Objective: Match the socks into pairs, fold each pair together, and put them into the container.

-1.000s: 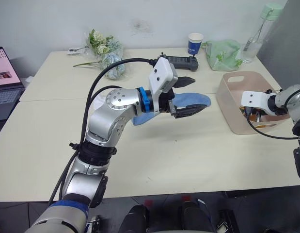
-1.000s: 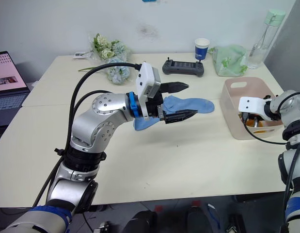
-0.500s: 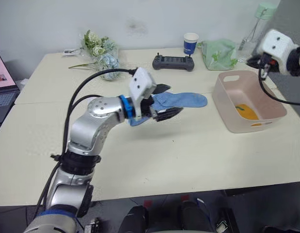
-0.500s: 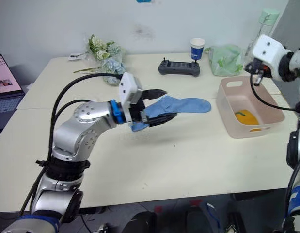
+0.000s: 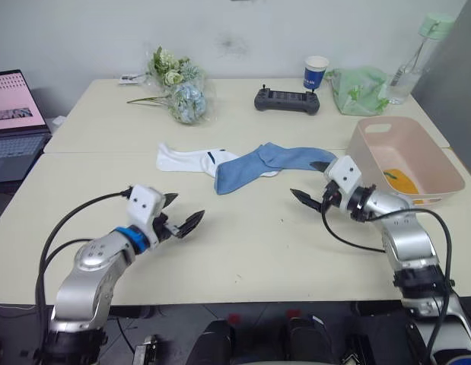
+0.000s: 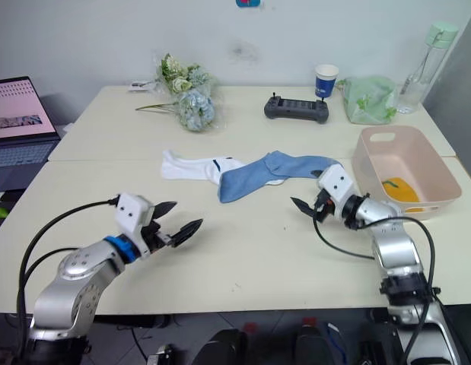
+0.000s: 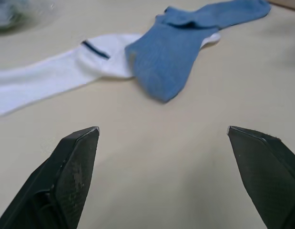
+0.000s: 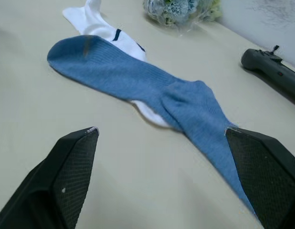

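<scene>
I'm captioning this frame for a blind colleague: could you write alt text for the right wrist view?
Light blue socks lie stretched across a cream table, overlapping white socks with a dark cuff mark. The right gripper is open, its two black fingers framing the near table. Beyond lie a flower bunch and a dark handheld controller.

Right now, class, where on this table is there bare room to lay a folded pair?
Bare table lies between the left tool and right tool, nearer than the blue socks. Crowded: the white sock beside them, and the far edge around the flowers.
</scene>
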Controlling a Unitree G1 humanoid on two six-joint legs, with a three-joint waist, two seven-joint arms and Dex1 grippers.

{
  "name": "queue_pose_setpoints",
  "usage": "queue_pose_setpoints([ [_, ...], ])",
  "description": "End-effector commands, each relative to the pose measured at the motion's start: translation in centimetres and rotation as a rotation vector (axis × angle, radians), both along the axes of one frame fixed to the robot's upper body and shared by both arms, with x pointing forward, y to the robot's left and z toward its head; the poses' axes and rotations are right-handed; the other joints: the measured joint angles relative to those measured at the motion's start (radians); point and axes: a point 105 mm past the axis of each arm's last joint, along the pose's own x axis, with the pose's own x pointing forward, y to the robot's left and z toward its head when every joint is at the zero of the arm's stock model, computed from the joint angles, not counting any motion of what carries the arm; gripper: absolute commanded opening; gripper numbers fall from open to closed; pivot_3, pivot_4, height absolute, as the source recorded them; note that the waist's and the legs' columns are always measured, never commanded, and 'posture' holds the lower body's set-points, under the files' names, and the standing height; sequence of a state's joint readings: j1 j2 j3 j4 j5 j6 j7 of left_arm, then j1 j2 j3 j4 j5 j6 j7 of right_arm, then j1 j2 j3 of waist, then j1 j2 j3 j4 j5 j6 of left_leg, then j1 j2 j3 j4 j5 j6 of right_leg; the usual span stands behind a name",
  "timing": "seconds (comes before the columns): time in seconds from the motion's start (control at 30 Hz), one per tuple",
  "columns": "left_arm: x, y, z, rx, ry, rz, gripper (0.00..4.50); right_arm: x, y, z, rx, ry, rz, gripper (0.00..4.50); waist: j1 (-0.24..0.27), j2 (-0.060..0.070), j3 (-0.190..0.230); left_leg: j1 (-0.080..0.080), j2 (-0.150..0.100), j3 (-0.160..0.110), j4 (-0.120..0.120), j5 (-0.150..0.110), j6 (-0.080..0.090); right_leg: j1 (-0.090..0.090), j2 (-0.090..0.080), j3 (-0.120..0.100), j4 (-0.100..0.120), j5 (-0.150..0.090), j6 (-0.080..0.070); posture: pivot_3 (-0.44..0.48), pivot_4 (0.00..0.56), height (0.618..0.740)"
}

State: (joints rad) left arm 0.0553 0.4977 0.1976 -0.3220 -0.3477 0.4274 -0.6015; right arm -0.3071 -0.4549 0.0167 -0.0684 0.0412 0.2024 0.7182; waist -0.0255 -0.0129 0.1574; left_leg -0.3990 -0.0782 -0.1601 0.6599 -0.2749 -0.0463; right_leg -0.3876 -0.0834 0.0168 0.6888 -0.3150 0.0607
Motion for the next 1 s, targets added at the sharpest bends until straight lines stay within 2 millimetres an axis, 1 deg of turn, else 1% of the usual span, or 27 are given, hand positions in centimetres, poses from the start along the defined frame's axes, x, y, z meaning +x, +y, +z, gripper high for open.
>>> queue_pose_setpoints([
  [0.03,-1.4,0.7,1.0,-0.007,-0.078,0.055,4.50,-1.4,-1.1,0.3,0.029,-0.052,-0.096,4.48,-0.001,0.000,0.000,0.000,0.000,0.000,0.000,0.000,0.000,0.000,0.000,0.000,0.000,0.000,0.000,0.000,0.150,0.740],
  [0.1,-1.9,1.0,0.7,-0.007,-0.080,0.084,4.50,-2.1,-1.4,-0.4,0.026,-0.036,-0.115,4.48,-0.002,0.000,0.000,0.000,0.000,0.001,-0.001,0.000,0.000,0.000,0.000,0.000,0.000,0.000,0.000,0.000,0.150,0.740],
  [0.2,-2.4,1.2,0.4,-0.008,-0.078,0.098,4.50,-2.6,-1.9,-0.9,0.039,-0.028,-0.152,4.48,-0.002,0.000,0.000,0.001,0.000,0.001,-0.001,0.000,0.000,0.001,0.001,0.001,0.001,0.000,0.000,0.000,0.150,0.740],
  [0.27,-2.1,0.9,0.5,-0.009,-0.083,0.092,4.50,-2.5,-1.9,-0.9,0.056,-0.031,-0.170,4.48,-0.002,0.000,0.000,0.002,0.001,0.001,-0.001,0.000,0.000,0.001,0.001,0.000,0.001,0.000,0.000,0.000,0.150,0.740],
  [0.4,-0.8,-0.1,1.3,-0.036,-0.090,0.051,4.50,-1.9,-1.2,-0.3,0.059,-0.056,-0.167,4.48,-0.002,0.000,0.000,0.002,0.001,0.001,-0.001,0.000,0.000,0.001,0.003,0.000,0.001,0.000,0.000,0.000,0.150,0.740],
  [0.47,0.2,-0.5,1.8,-0.030,-0.103,0.040,4.50,-1.5,-0.8,0.5,0.094,-0.066,-0.156,4.48,-0.003,0.000,0.000,0.002,0.001,0.002,0.000,0.000,0.000,0.002,0.006,0.001,0.001,0.000,0.000,0.000,0.150,0.740],
  [0.53,2.3,-1.2,2.1,-0.013,-0.104,0.036,4.50,-0.9,0.3,1.3,0.114,-0.080,-0.117,4.48,-0.002,0.000,0.000,0.002,0.001,0.001,0.000,0.000,0.000,0.002,0.007,0.000,0.001,0.000,0.000,0.000,0.150,0.740],
  [0.57,3.2,-1.6,2.0,-0.004,-0.096,0.033,4.50,-0.6,0.8,1.5,0.107,-0.088,-0.096,4.48,-0.003,0.000,0.000,0.002,0.001,0.001,0.000,0.000,0.000,0.002,0.007,0.000,0.001,0.000,0.000,0.000,0.150,0.740],
  [0.7,6.3,-3.2,1.7,0.005,-0.089,0.023,4.50,1.0,1.3,2.3,0.108,-0.117,-0.106,4.48,-0.006,0.000,0.000,0.002,0.001,0.001,0.000,0.000,0.000,0.002,0.008,0.000,0.000,0.000,0.000,0.000,0.150,0.740],
  [0.8,8.4,-4.1,1.2,0.004,-0.070,0.055,4.50,1.3,1.7,2.9,0.125,-0.125,-0.100,4.48,-0.006,0.000,0.000,0.002,0.001,0.001,0.000,0.000,0.000,0.001,0.008,0.000,0.001,0.000,0.000,0.000,0.150,0.740],
  [0.87,9.4,-4.6,0.7,0.017,-0.058,0.069,4.50,1.3,1.7,3.1,0.130,-0.126,-0.102,4.48,-0.007,0.000,0.000,0.001,0.001,0.001,0.000,0.000,0.000,0.001,0.008,0.000,0.001,0.000,0.000,0.000,0.150,0.740],
  [0.93,9.8,-5.6,0.7,0.005,-0.066,0.038,4.50,1.3,1.6,3.2,0.130,-0.127,-0.106,4.48,-0.007,0.000,0.000,0.001,0.001,0.001,0.000,0.000,0.000,0.001,0.007,0.000,0.001,0.000,0.000,0.000,0.150,0.740],
  [0.97,10.0,-5.9,0.7,0.001,-0.075,0.035,4.19,1.3,1.5,3.2,0.129,-0.127,-0.109,4.50,-0.008,0.000,0.000,0.001,0.001,0.001,0.000,0.000,0.000,0.001,0.007,0.000,0.001,0.000,0.000,0.000,0.150,0.740],
  [1.0,10.1,-6.2,0.9,-0.008,-0.085,0.031,4.11,1.2,1.5,3.1,0.127,-0.124,-0.112,4.50,-0.008,0.000,0.000,0.001,0.001,0.001,0.000,0.000,0.000,0.000,0.007,0.000,0.001,0.000,0.000,0.000,0.150,0.740],
])
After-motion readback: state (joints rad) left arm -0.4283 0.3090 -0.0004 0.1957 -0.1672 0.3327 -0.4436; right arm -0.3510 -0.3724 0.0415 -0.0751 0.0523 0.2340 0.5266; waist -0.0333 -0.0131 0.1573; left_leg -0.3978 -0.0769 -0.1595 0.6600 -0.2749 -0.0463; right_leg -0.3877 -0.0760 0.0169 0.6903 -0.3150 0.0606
